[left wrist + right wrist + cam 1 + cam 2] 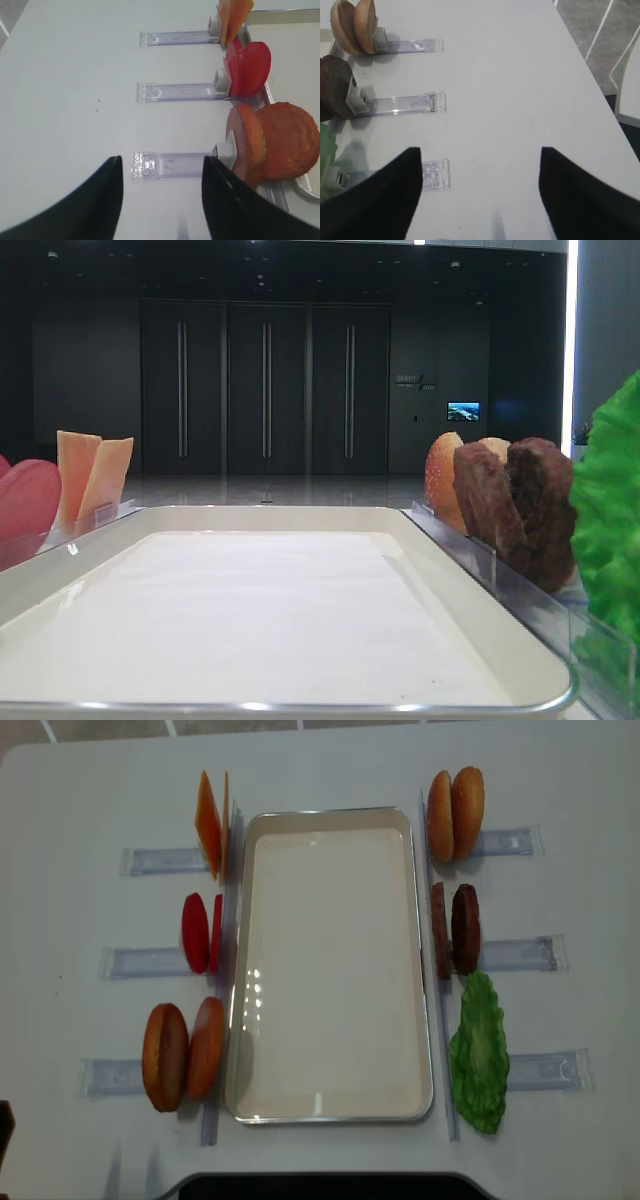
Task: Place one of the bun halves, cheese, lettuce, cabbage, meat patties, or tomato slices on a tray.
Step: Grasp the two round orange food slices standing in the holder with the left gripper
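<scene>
The white tray [330,815] lies bare in the middle of the table. To its left stand orange cheese [210,825], red tomato slices [200,932] and bun halves [185,1055]. To its right stand more bun halves [455,812], brown meat patties [455,928] and green lettuce [480,1055]. No cabbage is in view. My left gripper [162,165] hovers open over the table, left of the bun halves [280,145], holding nothing. My right gripper [480,155] is open and empty too, right of the lettuce [326,145] and the patties [335,85].
Each food stands in a clear plastic holder strip [515,955] that runs outward from the tray. The table's right edge [590,65] drops to grey floor. A dark shape [320,1186] sits at the near table edge.
</scene>
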Motion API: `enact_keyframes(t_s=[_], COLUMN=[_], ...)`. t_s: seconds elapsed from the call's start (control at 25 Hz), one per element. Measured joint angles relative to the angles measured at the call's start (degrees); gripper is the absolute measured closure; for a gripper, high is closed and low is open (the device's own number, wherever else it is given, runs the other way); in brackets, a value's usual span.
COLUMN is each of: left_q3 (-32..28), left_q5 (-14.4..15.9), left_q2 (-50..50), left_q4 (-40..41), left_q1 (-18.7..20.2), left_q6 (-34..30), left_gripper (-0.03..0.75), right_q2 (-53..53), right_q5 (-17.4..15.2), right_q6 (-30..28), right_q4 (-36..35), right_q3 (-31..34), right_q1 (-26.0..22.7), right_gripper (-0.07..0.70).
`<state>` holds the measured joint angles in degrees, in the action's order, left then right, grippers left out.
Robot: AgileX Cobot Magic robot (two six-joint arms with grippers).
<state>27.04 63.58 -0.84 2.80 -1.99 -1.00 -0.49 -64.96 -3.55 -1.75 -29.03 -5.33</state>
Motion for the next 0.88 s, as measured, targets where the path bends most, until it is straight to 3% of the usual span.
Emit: enact_keyframes(t_s=[0.88], left_q3=[0.00], left_q5=[0.00], left_q2=[0.00], left_q4=[0.00], left_q1=[0.00], left_q6=[0.00], left_gripper=[0.325], right_q2=[0.00], right_q5=[0.00], right_q6=[0.00], right_q4=[0.00], right_q3=[0.00], right_q1=[0.00], right_gripper=[0.160])
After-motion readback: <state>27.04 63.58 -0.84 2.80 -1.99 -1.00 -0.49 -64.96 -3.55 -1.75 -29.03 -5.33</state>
